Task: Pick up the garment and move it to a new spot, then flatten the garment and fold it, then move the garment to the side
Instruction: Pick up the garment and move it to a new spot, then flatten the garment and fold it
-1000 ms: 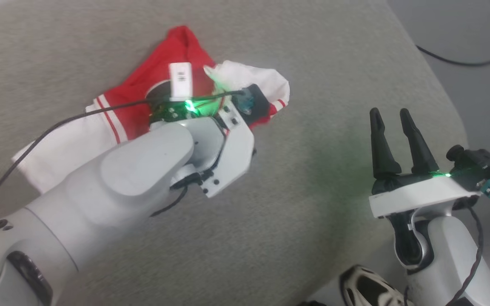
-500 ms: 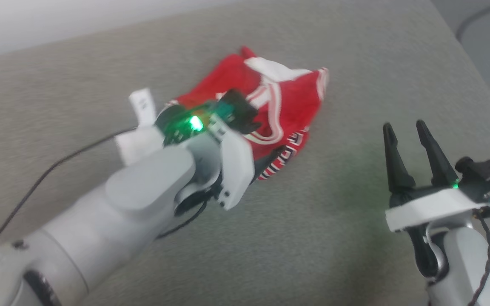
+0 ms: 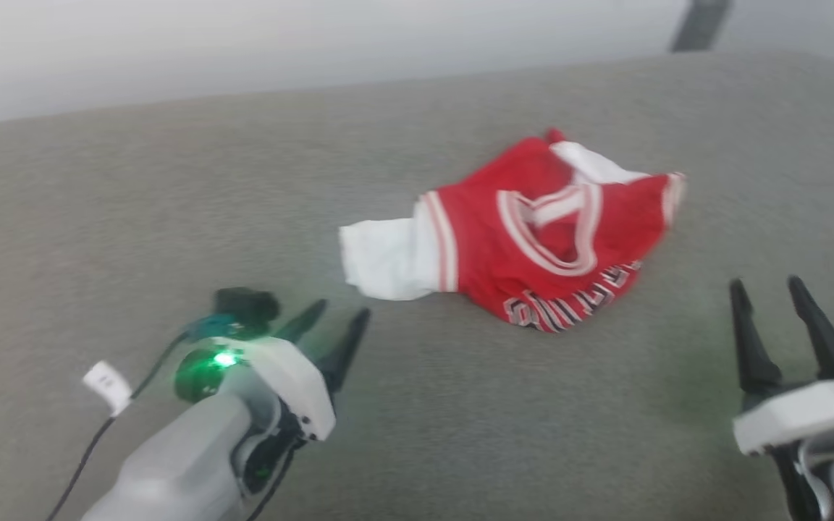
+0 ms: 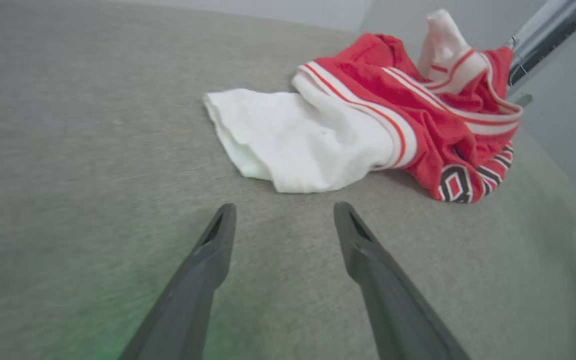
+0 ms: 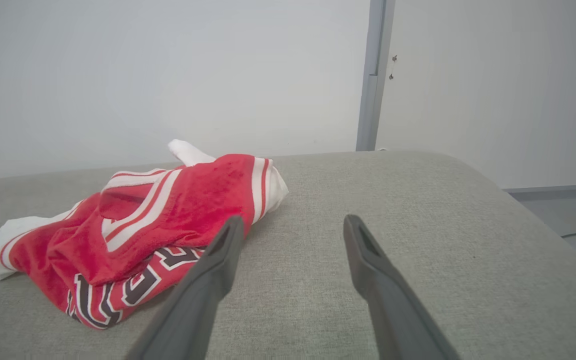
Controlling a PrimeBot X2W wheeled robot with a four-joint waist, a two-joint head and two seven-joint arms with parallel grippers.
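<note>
Just beyond the left gripper, spread wide and empty, the garment was recorded, crumpled; judged soft, light, limp, best taken by its near white sleeve; right gripper likewise wide, empty.

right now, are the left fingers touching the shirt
Apart. The left wrist view shows a strip of bare grey table between the left fingers and the shirt, whose nearest part is its white sleeve.
</note>
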